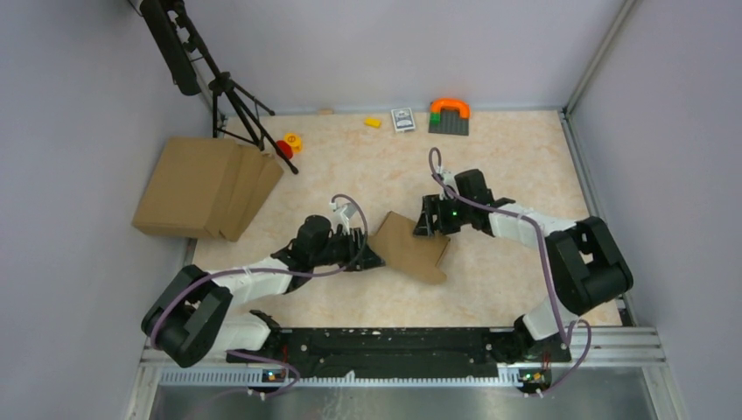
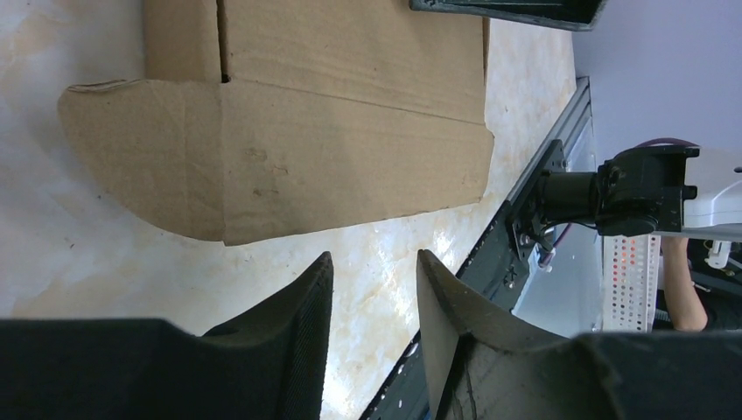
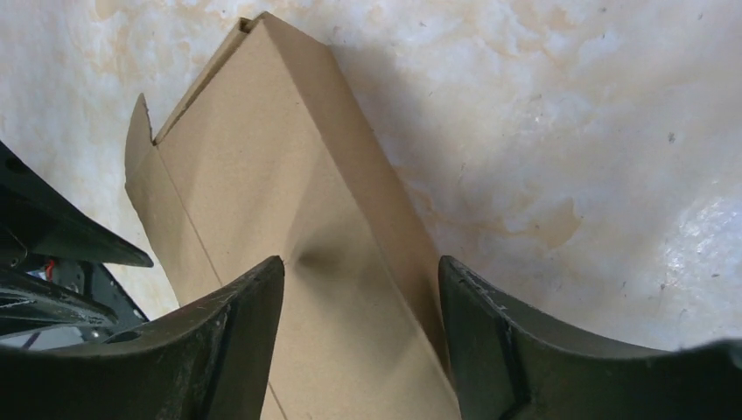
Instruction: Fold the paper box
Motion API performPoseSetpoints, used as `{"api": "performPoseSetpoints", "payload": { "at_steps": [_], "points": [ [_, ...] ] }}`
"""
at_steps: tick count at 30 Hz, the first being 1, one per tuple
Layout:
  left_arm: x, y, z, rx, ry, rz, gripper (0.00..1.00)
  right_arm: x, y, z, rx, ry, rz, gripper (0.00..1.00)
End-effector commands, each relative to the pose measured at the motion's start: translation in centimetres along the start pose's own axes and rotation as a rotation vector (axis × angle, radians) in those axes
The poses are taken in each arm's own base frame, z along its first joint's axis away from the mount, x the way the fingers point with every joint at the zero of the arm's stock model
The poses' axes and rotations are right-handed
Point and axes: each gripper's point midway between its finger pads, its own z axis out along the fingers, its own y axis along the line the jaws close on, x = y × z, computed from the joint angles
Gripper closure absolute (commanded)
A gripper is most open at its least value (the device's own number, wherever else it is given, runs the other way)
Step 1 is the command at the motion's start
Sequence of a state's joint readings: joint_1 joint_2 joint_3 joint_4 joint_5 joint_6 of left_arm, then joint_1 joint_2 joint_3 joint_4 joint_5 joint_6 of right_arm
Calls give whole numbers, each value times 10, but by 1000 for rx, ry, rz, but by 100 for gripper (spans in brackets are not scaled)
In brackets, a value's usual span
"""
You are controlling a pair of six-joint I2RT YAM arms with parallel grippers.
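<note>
Brown cardboard sits near the middle of the marbled counter. It is the paper box, lying askew between the two arms with its panels mostly flat. In the left wrist view a rounded flap rests on the counter, and a slit parts two panels farther back.

The left arm reaches in from the near left, and the left jaws are just beside the box's left edge. They stand partly apart. Only bare counter shows between the dark fingers, and the box lies just beyond their tips, apart from them.

The right arm comes in from the right, and the right jaws are over the box's far right edge. They are spread wide, with a long panel of the box running between the two fingers. The right finger looks level with the panel's edge. I cannot tell whether the pads are pressing the cardboard or only straddling it.

A pile of flat cardboard lies at the far left of the counter, well apart from the box, with a black tripod standing behind it. Along the back wall are a grey block with an orange handle, a small card pack and a yellow piece.
</note>
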State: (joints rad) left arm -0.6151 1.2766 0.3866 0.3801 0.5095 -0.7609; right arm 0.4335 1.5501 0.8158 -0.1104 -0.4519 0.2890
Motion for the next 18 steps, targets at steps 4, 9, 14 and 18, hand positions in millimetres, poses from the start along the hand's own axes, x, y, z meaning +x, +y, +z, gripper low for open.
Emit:
{"api": "performPoseSetpoints", "payload": {
  "at_steps": [4, 9, 14, 18],
  "points": [
    [0, -7, -1, 46, -14, 29, 60, -1, -2, 11, -172, -26, 112, 50],
    [6, -4, -2, 55, -28, 16, 62, 1, -11, 20, -243, -12, 201, 63],
    [7, -3, 0, 50, -22, 24, 63, 2, -17, 26, -301, 3, 267, 68],
    [8, -3, 2, 64, -25, 29, 64, -1, -24, 28, -320, 4, 286, 69]
  ]
}}
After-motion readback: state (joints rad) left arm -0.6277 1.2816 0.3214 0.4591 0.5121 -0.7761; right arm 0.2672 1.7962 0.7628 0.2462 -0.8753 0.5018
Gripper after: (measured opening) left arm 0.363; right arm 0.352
